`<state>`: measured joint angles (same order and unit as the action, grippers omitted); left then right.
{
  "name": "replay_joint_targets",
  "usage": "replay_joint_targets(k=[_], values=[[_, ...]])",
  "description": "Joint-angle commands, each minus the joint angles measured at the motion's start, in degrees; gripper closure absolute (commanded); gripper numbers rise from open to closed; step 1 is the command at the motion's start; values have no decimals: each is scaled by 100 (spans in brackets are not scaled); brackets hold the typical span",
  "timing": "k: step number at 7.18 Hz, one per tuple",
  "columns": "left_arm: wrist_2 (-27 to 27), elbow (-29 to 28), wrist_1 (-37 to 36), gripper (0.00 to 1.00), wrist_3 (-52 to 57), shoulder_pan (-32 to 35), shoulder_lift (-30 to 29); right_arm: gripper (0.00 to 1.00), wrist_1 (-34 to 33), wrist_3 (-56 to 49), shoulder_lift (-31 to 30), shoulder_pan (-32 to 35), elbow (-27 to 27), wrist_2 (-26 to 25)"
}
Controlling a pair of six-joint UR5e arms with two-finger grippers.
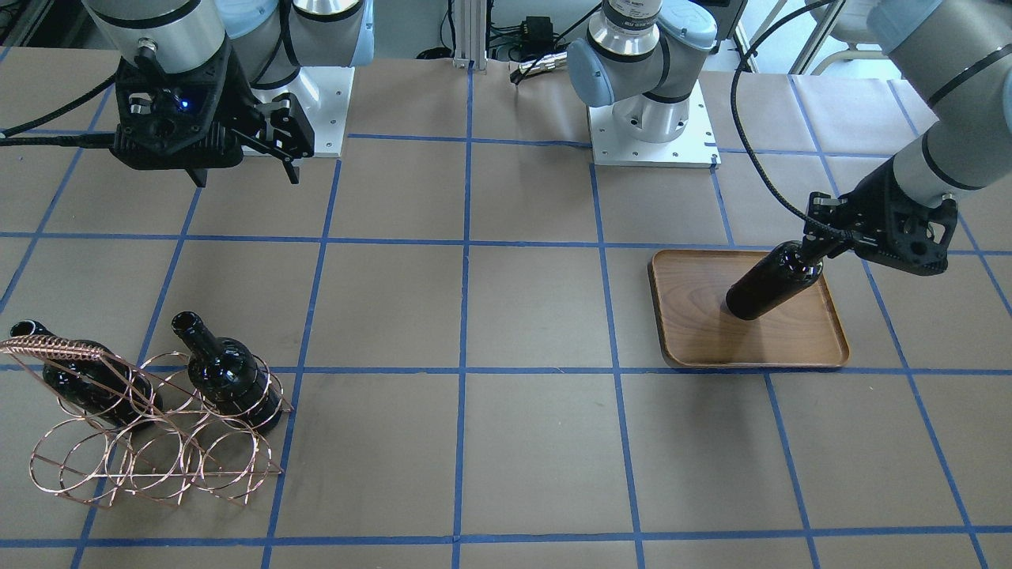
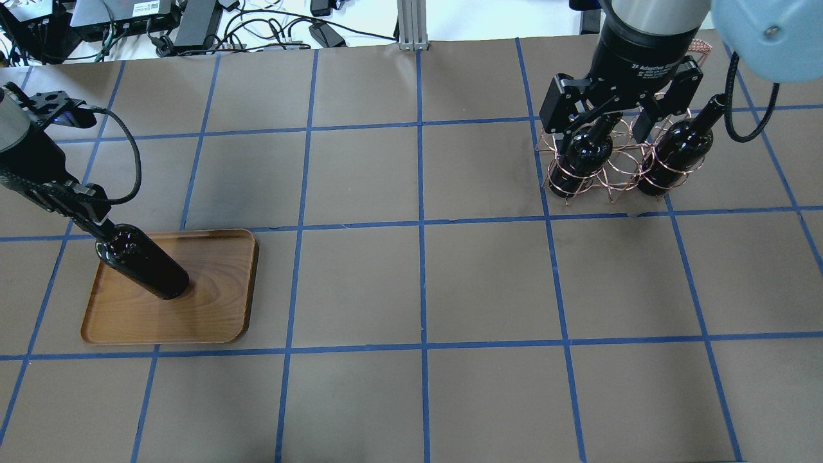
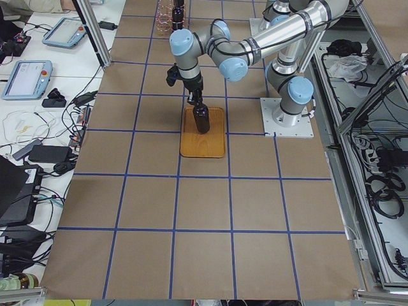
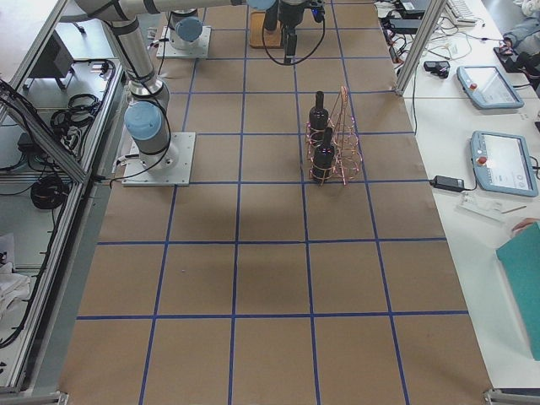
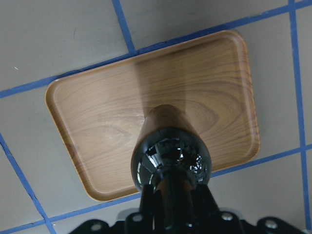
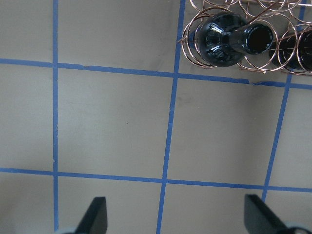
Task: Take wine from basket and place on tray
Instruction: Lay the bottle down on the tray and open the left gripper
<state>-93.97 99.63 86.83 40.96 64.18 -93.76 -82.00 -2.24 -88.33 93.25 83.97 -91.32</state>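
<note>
– Overhead exterior, starting at your left: where is the bottle you care about?

– You'll find that bottle [image 2: 144, 267] standing neck-up on the wooden tray [image 2: 212, 308], its base near the tray's middle. The left gripper [image 2: 96, 225] has its fingers pinched on the neck, just above the shoulder. Your left wrist view looks straight down the glass onto the wood grain.

– And further right?

– Bare brown paper with blue tape lines, then the right gripper [image 2: 603, 138], fingers spread wide with nothing between them. It hangs high; your right wrist view shows only table directly under it.

– The basket?

– At your far right. The copper wire basket [image 2: 614, 168] sits on the table, well apart from the tray, with two more bottles [image 2: 582, 157] [image 2: 675, 151] slotted in its hoops, necks up.
</note>
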Motion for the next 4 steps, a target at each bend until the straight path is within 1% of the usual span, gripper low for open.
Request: replay_joint_targets(k=[1, 2, 3, 4], values=[[2, 4, -9, 57, -44, -2, -72, 0, 0, 4, 0, 0, -4, 0], [-33, -65, 0, 1, -61, 7, -72, 0, 0, -5, 0, 0, -4, 0], [-42, -101, 96, 0, -70, 16, 32, 0, 0, 4, 0, 0, -4, 0], [-251, -232, 236, 0, -149, 86, 172, 0, 0, 4, 0, 0, -4, 0]])
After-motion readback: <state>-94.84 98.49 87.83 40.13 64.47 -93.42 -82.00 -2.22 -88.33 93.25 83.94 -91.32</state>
